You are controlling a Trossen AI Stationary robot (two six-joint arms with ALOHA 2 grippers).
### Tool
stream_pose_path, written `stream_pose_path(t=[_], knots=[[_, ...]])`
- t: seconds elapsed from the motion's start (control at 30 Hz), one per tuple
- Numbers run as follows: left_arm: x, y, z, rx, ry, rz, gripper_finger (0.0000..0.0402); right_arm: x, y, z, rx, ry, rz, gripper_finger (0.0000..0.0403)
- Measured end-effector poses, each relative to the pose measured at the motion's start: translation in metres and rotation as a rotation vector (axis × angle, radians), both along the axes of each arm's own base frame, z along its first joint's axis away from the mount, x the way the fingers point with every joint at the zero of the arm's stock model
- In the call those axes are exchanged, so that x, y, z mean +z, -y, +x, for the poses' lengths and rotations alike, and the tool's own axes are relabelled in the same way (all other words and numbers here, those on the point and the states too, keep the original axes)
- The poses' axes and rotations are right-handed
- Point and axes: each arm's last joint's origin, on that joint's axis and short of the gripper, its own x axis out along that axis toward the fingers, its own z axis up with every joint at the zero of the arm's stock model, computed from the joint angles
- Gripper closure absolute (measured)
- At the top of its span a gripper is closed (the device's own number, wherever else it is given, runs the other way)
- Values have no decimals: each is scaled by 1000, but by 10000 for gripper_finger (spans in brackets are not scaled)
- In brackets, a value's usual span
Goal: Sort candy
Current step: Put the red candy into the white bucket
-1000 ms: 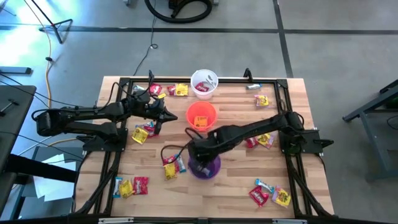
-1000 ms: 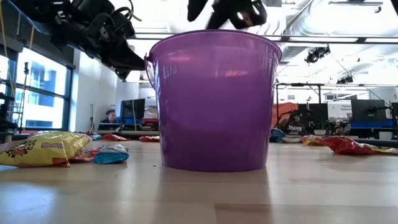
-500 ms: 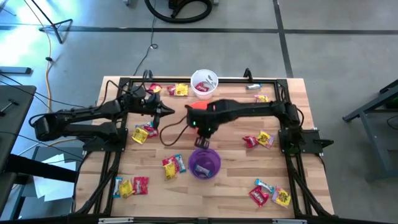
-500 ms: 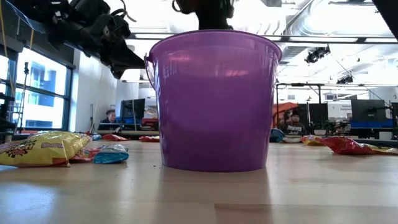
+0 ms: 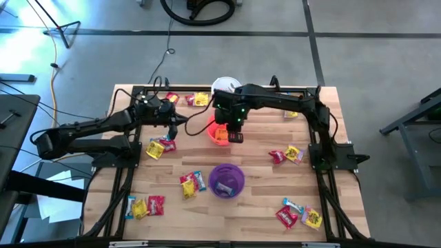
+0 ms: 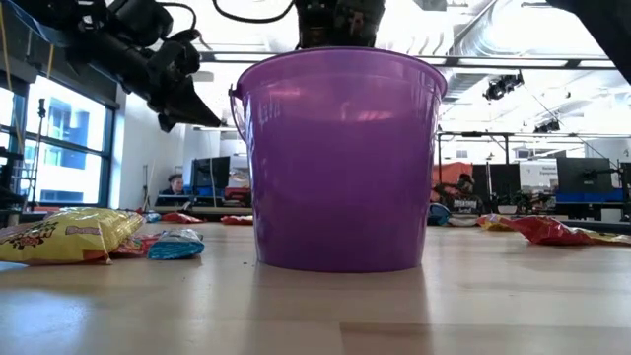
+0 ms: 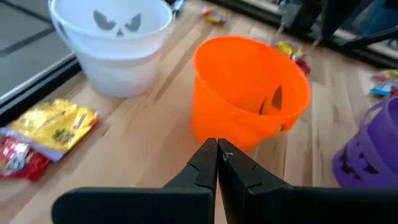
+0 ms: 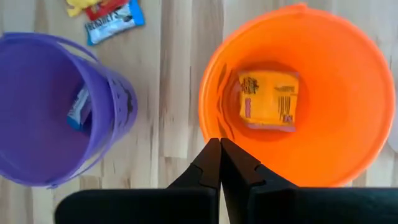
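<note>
right gripper [image 8: 219, 144]: fingers pressed tight together, nothing between them. Hangs over the near rim of the orange cup [image 5: 219, 131]; in the high view it sits at [image 5: 233, 131].
change, R arm: a sec ago it was over the purple cup [image 5: 227, 180] w/ fingers apart; since then it swung up-table to the orange cup and the fingers snapped together.
change, purple cup: a blue-white sweet [image 8: 78, 107] now lies inside, against the wall; prob. the drop just made, so one blue-white piece counts as sorted.
orange cup contents: one yellow sweet [image 8: 268, 99] flat on the bottom.
left gripper [image 7: 217, 154]: closed to a point, empty, aimed at the orange cup from the side, above the table [image 5: 262, 207]. Drew back a bit from the cup over the last sec.
white cup [image 5: 226, 93]: at the table's far edge, just beyond the orange one; jack-o'-lantern face shows in the L wrist view. Contents hard to read from above.
candy still loose: yellow + red pair [image 5: 160, 146] near the L arm; cluster [image 5: 191, 182] left of the purple cup; group [image 5: 146, 205] near-left corner; pair [image 5: 286, 155] R of centre; group [image 5: 299, 213] near-right corner; a few [image 5: 196, 99] by the white cup.
meaning for task: early-to-mid; most sweets still on the table. R arm is empty, so my guess is it needs a fresh pick next.
risk: both grippers crowd the orange cup; a bump could tip it.
</note>
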Motion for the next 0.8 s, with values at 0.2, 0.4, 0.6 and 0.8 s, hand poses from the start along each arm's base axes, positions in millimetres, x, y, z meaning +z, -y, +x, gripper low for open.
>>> stream_pose_path(t=[0.2,0.4,0.6,0.8], knots=[[10,0,-2,-12,-91,23,401,-3,10,-16,-36,129,18,403],[15,2,-5,-16,-164,-13,401,-10,10,-61,-223,309,66,403],[15,7,-14,-33,-342,-115,401,-10,-4,-95,-396,429,60,403],[8,8,-9,-26,-430,-210,383,-9,-13,-112,-472,455,20,403]])
